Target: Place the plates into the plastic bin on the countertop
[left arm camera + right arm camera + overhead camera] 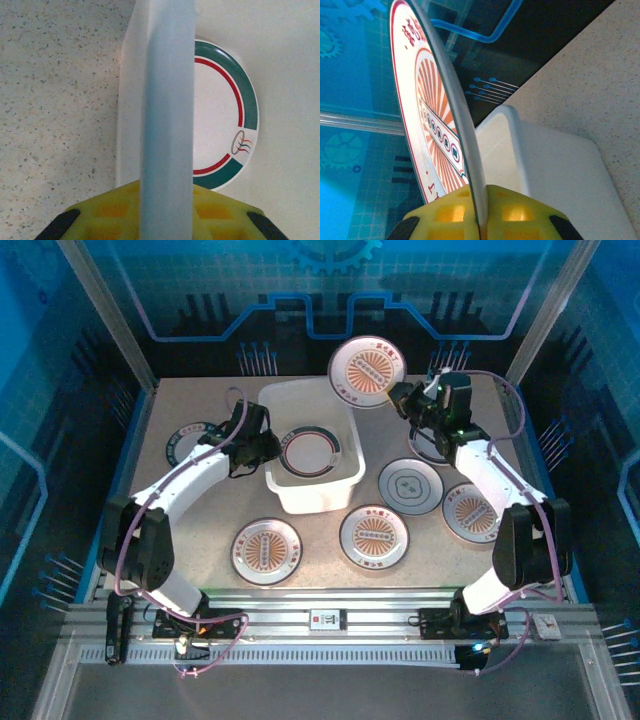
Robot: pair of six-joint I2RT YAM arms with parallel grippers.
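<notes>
Two arms are sharing the job: the left fingers [110, 212] are clenching the plastic bin's [312, 495] left wall, seemingly steadying it, while the right fingers [445, 212] are pinching a sunburst plate [367, 371] by its rim, raised near the bin's far right corner. One green-rimmed plate [308, 452] is lying inside. The left arm [185, 485] is half hiding a dark-rimmed plate [183, 440] on the counter [200, 530].

Speckled beige countertop [200, 510], blue-edged.
At centre, a translucent plastic bin [315, 495]. Near left, an orange-centred plate [267, 551]; near centre, a second orange plate [373, 536]. Right of the bin, a grey plate [411, 486], with a third orange plate [470, 511] just beside it. Far left, a dark-rimmed plate [185, 443], partly hidden.
</notes>
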